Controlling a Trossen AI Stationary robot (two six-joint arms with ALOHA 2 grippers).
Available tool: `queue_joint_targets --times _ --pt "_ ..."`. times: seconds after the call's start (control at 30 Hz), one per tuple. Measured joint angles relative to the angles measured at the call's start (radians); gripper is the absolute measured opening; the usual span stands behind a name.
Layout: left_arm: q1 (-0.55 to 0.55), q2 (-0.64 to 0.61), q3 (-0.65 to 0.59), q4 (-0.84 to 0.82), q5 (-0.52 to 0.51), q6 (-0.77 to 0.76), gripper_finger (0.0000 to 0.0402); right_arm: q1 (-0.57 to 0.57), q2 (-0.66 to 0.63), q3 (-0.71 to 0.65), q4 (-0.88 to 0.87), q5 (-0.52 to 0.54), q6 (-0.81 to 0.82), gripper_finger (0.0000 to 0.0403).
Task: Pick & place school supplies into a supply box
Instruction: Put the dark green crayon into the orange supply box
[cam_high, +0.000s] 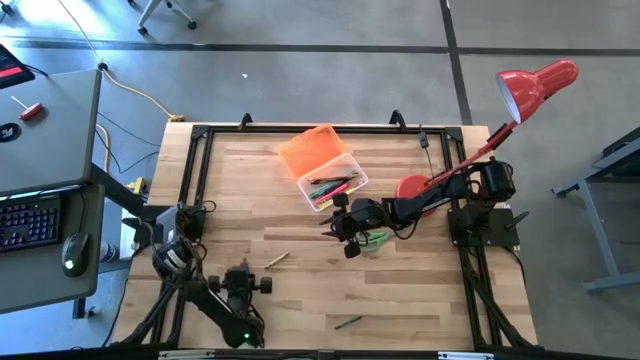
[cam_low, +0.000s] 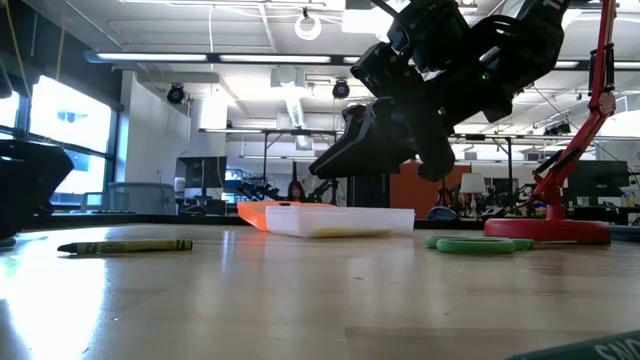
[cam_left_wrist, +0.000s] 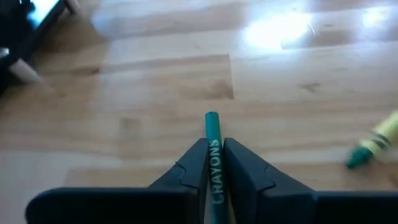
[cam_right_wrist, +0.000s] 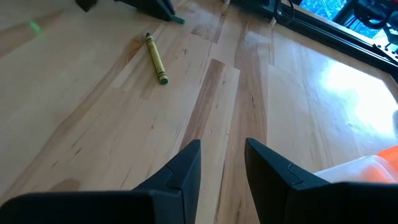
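The left gripper (cam_left_wrist: 211, 163), near the table's front-left, is clamped on a green crayon (cam_left_wrist: 212, 142), apparently for carrying to the open supply box (cam_high: 333, 180) at centre-back; the right gripper (cam_right_wrist: 222, 163) hovers just beside that box, fingers apart and empty; a yellow crayon (cam_high: 276, 260) lies between them.

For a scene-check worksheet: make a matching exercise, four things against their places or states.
Things:
1. left gripper
2. right gripper
3. yellow crayon
4. supply box

States:
A. lies loose on bare wood, between the arms
B. open, nothing between its fingers, raised near the box
C. lid swung open, pens inside
D. shut on a green crayon

Pairs: 1-D, 2-B, 3-A, 4-C
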Motion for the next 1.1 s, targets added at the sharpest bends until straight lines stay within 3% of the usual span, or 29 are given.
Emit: queue_joint_targets --times 0.27,0.5,0.67,0.93,1.0,1.1 --pt "0.002 0.0 -0.063 0.005 -0.035 -0.001 0.0098 0.0 0.0 0.0 0.0 -0.001 0.012 0.0103" --pt "0.009 -0.02 -0.061 0.017 -0.056 0.003 0.0028 0.005 0.0 0.0 0.0 -0.055 0.027 0.0103" --pt "0.048 -0.085 0.007 -0.018 -0.07 -0.001 0.0025 0.042 0.0 0.0 0.0 -0.065 0.053 0.0103" --pt "0.166 -0.292 0.028 -0.072 -0.419 0.107 0.0047 0.167 0.0 0.001 -0.041 -0.06 0.156 0.0103" --pt "0.213 -0.342 0.034 -0.072 -0.516 0.176 0.0038 0.213 0.0 0.0 -0.064 -0.027 0.181 0.0103" --pt "0.308 -0.397 0.03 -0.045 -0.577 0.326 0.0028 0.289 0.0 0.0 -0.091 0.06 0.242 0.0103"
